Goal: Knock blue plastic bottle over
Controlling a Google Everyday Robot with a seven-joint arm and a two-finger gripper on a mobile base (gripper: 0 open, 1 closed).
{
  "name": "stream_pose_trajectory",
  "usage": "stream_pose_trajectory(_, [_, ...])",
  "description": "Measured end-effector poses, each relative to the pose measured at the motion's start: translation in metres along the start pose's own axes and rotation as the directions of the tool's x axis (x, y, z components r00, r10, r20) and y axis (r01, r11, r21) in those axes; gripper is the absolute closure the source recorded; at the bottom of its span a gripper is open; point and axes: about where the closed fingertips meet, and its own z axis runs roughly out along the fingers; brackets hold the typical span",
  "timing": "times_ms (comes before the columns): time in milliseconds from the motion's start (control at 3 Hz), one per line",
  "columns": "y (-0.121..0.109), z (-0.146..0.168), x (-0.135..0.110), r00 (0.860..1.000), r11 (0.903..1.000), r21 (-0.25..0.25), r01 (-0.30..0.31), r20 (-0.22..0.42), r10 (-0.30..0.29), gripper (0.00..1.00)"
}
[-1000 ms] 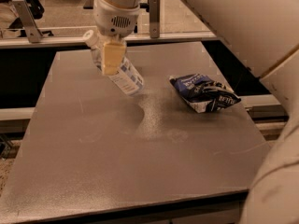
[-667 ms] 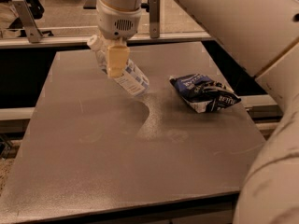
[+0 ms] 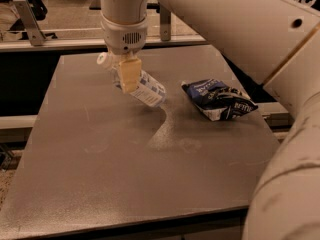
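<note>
The gripper (image 3: 127,81) hung from the white wrist housing (image 3: 124,31) over the far left part of the table (image 3: 100,179), its cream-coloured pad lying across the front of the blue plastic bottle (image 3: 150,90). The gripper stood partly open, but whether it clasped the bottle or only pressed against it could not be told.

The bottle sat just under the wrist and was tilted steeply. Its long axis ran on a diagonal, with the white cap (image 3: 103,59) up and to the left, toward the table's far edge, and the base down and to the right, low over the tabletop. Whether the base touched the surface could not be told. The pale blue-and-white label (image 3: 151,87) wrapped the lower half; its print was too small to read.

To the right, apart from the bottle, lay a dark blue-and-white snack bag (image 3: 218,100), crumpled and flat on the table, with white lettering that could not be made out. The robot's large white arm (image 3: 235,24) crossed the upper right.
</note>
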Motion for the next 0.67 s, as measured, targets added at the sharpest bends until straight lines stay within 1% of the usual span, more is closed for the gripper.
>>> stream_pose_trajectory(333, [0.0078,0.0049,0.0003,0.997,0.998,-0.018,0.061,-0.045,-0.062,0.35])
stream_pose_trajectory(667, [0.015,0.0092,-0.0007,0.989,0.9918,-0.038,0.122,-0.085,-0.125,0.13])
